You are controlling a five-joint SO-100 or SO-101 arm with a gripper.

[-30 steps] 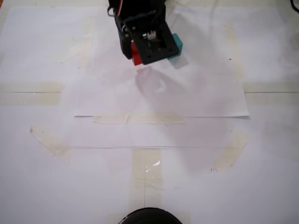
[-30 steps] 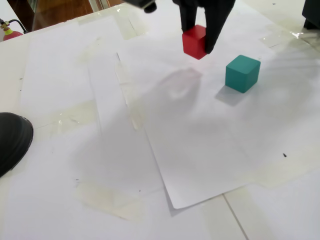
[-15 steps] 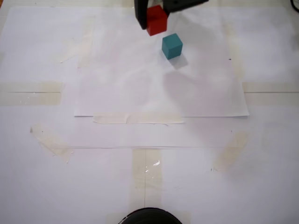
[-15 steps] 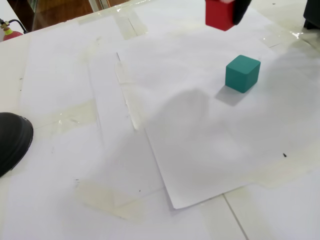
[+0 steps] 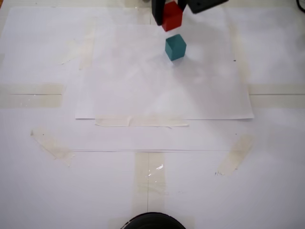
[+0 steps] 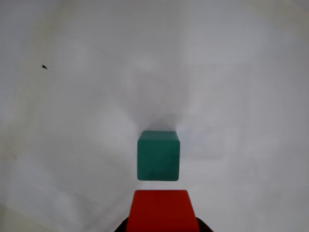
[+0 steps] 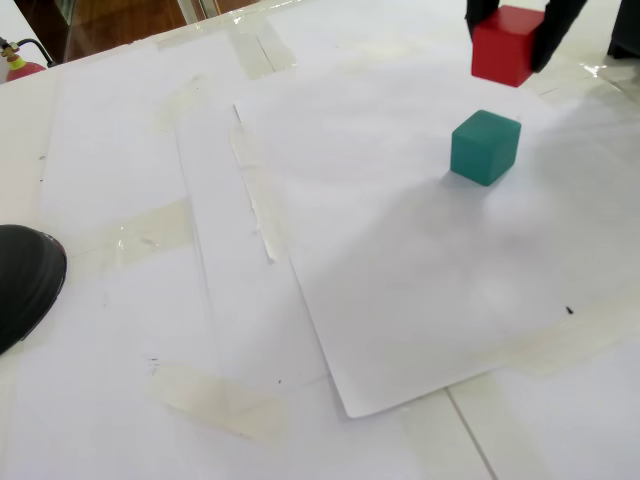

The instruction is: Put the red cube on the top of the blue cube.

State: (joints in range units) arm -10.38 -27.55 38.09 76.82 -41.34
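Observation:
The red cube (image 5: 171,16) (image 7: 508,45) (image 6: 162,210) hangs in the air, held between the black fingers of my gripper (image 5: 170,13) (image 7: 512,38), which is shut on it. The blue cube (image 5: 175,46) (image 7: 485,147) (image 6: 158,155), teal in colour, rests on the white paper below. In both fixed views the red cube sits just above and slightly behind the blue cube, clear of it. The wrist view looks down on the blue cube's top, with the red cube at the bottom edge.
White paper sheets (image 5: 162,95) taped with pale tape strips (image 5: 140,121) cover the table. A dark round object (image 5: 152,222) (image 7: 25,280) sits at the table's near edge, far from the cubes. Wooden floor shows beyond the table's far corner (image 7: 110,20).
The gripper has lifted the red cube and carried it sideways toward the blue cube, from beside it to nearly above it. The blue cube has not moved.

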